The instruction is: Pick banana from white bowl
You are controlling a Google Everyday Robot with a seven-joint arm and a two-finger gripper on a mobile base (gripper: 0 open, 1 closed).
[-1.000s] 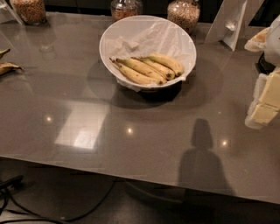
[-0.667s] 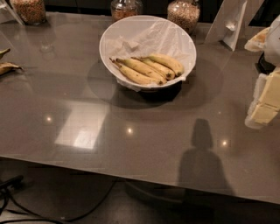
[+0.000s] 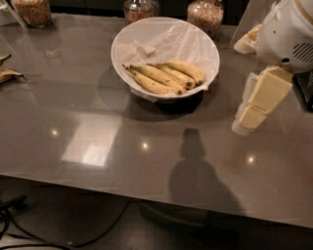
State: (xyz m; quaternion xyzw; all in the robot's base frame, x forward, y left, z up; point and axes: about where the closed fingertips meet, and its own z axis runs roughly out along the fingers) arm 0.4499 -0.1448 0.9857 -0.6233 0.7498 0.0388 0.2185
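The gripper (image 3: 247, 122) hangs over the table (image 3: 98, 122) at the right side of the view, empty, tilted with its tip pointing down and towards the bowl's side. It is seen edge-on, so I cannot tell whether it is open or closed. It sits off to one side, probably so that the view of the target is not blocked before the reach begins.

The bananas (image 3: 164, 77) are away from the gripper tip, to its left and farther back, well apart from it. They lie side by side in the near half of the white bowl (image 3: 117, 51), resting on crumpled paper (image 3: 181, 41) that lines it. The paper keeps them propped up near the rim, not sunk at the bottom, which should make them easier to reach from above. The rightmost banana is the nearest to the gripper.

Beyond the bowl, farther still from the gripper, stand glass jars (image 3: 205, 14). The ends of more bananas show at the far left edge and have no part in the task.

The pick has not begun; the approach is the step in hand
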